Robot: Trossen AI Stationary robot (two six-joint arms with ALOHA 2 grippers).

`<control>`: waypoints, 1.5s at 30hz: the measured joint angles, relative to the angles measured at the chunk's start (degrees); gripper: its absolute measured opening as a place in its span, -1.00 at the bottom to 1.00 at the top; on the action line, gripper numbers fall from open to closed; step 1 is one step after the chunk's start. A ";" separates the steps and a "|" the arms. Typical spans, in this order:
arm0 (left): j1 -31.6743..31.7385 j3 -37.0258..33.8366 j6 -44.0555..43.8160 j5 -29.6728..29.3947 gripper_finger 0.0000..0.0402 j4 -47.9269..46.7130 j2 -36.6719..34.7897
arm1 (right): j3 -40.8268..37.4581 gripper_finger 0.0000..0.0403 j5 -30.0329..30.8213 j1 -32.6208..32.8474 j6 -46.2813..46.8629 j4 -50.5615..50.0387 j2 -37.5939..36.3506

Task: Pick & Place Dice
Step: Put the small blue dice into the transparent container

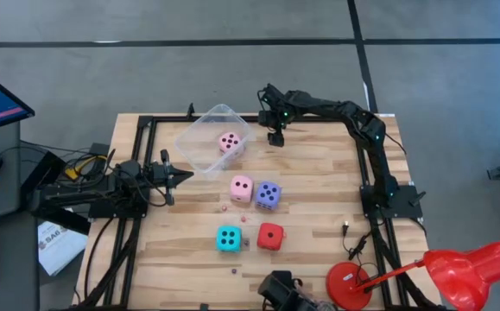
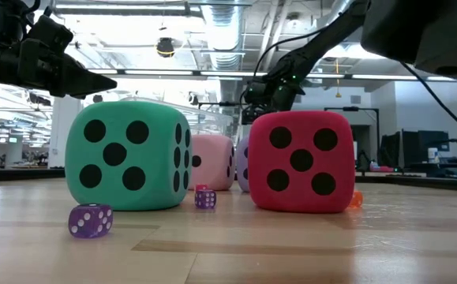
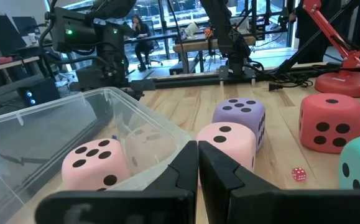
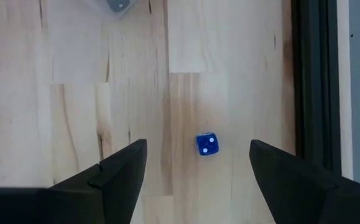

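Note:
Five soft dice show. One pale pink die (image 1: 230, 142) lies inside the clear tub (image 1: 199, 147), which rests on the table near the far edge. The other pink die (image 1: 242, 187) and the violet die (image 1: 268, 194) sit side by side mid-table. The cyan die (image 1: 228, 238) and the red die (image 1: 270, 236) sit nearer. My left gripper (image 1: 183, 175) is shut, level and pointing right, just off the tub's near side (image 3: 167, 134). My right gripper (image 4: 198, 168) is open and points down by the far edge. Its fingers stand either side of a tiny blue die (image 4: 207, 144) without touching it.
Tiny dice are scattered on the wood: purple ones (image 2: 91, 220) (image 2: 205, 199), an orange one (image 2: 355, 199) and a red one (image 3: 298, 174). A black frame rail (image 4: 313, 81) runs along the table edge beside my right gripper. A red lamp (image 1: 465, 268) stands at the near right corner.

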 joint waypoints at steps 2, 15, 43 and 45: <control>-0.01 0.00 -0.01 0.02 -0.99 0.00 0.00 | -0.58 0.39 0.02 0.00 0.05 0.57 0.07; -0.02 0.00 -0.02 0.17 -0.99 0.02 0.00 | -2.04 0.39 0.68 -0.47 0.07 3.75 1.35; 0.00 0.00 0.00 -0.02 -0.99 0.22 0.00 | -1.95 0.24 2.19 -0.59 -1.61 4.89 3.78; -0.02 0.00 -0.02 -0.02 -0.99 0.22 0.00 | -1.95 0.14 2.19 -0.59 -1.61 4.81 3.78</control>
